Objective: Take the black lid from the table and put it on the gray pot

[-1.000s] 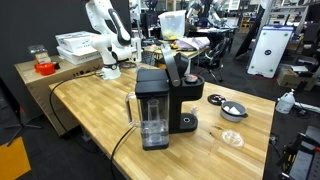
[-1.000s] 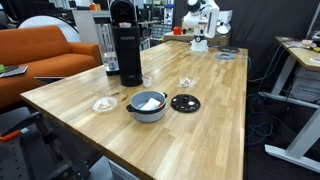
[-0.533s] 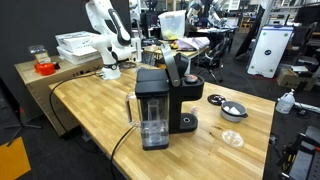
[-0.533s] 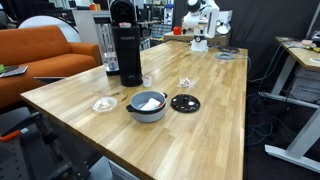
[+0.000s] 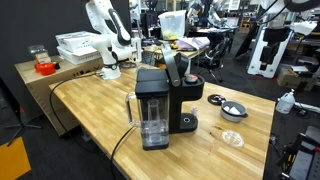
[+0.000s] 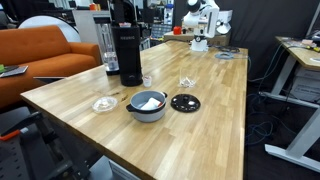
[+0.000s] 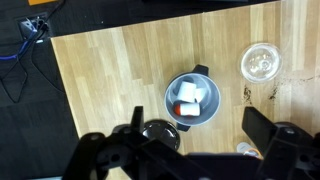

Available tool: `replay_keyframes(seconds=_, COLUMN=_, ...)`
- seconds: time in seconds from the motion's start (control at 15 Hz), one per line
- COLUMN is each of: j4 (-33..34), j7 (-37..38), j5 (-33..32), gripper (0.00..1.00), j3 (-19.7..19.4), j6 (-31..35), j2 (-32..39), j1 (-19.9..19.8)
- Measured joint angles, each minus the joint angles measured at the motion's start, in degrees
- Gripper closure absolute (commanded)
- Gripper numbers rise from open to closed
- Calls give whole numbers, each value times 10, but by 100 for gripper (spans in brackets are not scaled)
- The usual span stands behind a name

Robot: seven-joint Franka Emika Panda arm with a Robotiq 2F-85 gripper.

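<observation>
The black lid [image 6: 185, 102] lies flat on the wooden table just beside the gray pot [image 6: 147, 104]. The pot holds white pieces and a red one. Both also show in an exterior view, the lid [image 5: 216, 98] behind the pot [image 5: 233, 110]. In the wrist view the pot [image 7: 193, 98] is seen from high above, and the lid [image 7: 160, 133] is partly hidden by my gripper body. My gripper [image 7: 197, 124] is open and empty, far above the table. A white arm [image 6: 200, 22] stands folded at the far end of the table.
A big black coffee machine [image 6: 125, 50] [image 5: 160, 105] stands near the pot. A pale translucent disc [image 6: 104, 104] [image 7: 260, 63] lies on the pot's other side. Small glass items [image 6: 186, 82] sit behind the lid. An orange sofa [image 6: 40, 55] is beside the table.
Nothing on the table has visibly moved. Only my arm has shifted.
</observation>
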Motion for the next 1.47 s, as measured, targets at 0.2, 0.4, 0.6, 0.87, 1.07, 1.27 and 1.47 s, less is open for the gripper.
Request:
replay_keyframes(seconds=0.2, j4=17, j7=0, j5=1, gripper=0, j3=0, j6=4, j2=28, j1=0)
replay_keyframes(seconds=0.4, j4=19, j7=1, j5=2, gripper=0, j3=0, j6=4, j2=27, j1=0)
replay_keyframes(seconds=0.6, j4=19, j7=1, j5=2, gripper=0, j3=0, j6=4, j2=27, j1=0)
replay_keyframes(seconds=0.87, j4=18, j7=0, j5=0, gripper=0, j3=2, j6=6, j2=30, j1=0)
replay_keyframes(seconds=1.07, j4=18, j7=-9, j5=1, gripper=0, j3=9, j6=42, j2=39, j1=5)
replay_keyframes(seconds=1.27, j4=27, j7=-23, j5=13, gripper=0, j3=13, j6=77, j2=70, j1=16)
replay_keyframes(seconds=1.47, j4=62, j7=-35, j5=13, gripper=0, j3=13, j6=94, j2=127, j1=16)
